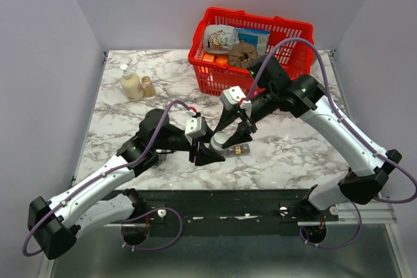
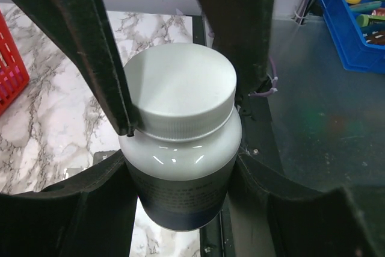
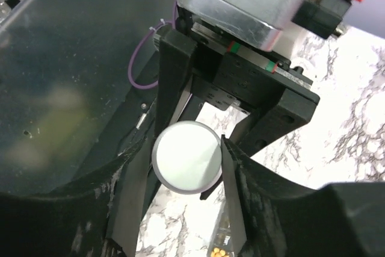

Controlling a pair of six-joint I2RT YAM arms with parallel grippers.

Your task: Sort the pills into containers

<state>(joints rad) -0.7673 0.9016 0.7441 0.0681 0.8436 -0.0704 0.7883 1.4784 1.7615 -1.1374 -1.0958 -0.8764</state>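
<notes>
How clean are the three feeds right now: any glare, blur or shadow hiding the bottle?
Left wrist: bottle sharp, only small glints on its shoulder. Right wrist: cap crisp and evenly lit; hazy reflections on the grey surface at left. Top external: even light, soft shadows, but the left arm and right arm hide most of the bottle.

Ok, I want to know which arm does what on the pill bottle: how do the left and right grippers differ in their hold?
The left gripper clamps the pill bottle around its body, while the right gripper is closing on only its white cap. In the top view the left gripper reaches in from the near left, the right gripper from the far right. Only the left one is shut on the bottle.
</notes>
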